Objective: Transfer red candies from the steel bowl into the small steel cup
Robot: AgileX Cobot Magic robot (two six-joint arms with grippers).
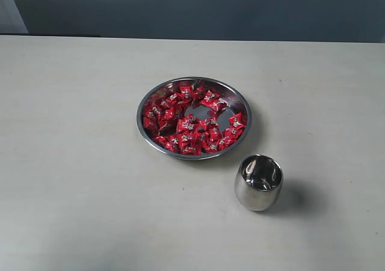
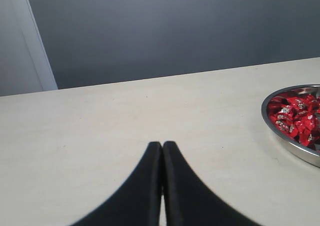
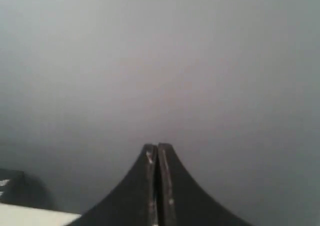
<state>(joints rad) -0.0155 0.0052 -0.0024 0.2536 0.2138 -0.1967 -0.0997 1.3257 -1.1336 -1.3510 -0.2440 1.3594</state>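
The steel bowl [image 1: 239,105] sits mid-table, wide and shallow, with many red candies [image 1: 189,125] heaped in it. Just in front of it and to its right stands the small steel cup [image 1: 258,182], upright. Neither arm appears in the exterior view. In the left wrist view my left gripper [image 2: 162,145] is shut with nothing in it, well above bare table, and the steel bowl's rim [image 2: 285,140] with red candies [image 2: 295,120] shows at the frame's edge. My right gripper [image 3: 157,147] is shut and empty, facing the grey wall.
The pale table [image 1: 78,163] spreads wide around the bowl and cup. A dark grey wall [image 1: 198,9] runs behind its far edge. A white upright strip [image 2: 35,40] stands at the wall in the left wrist view.
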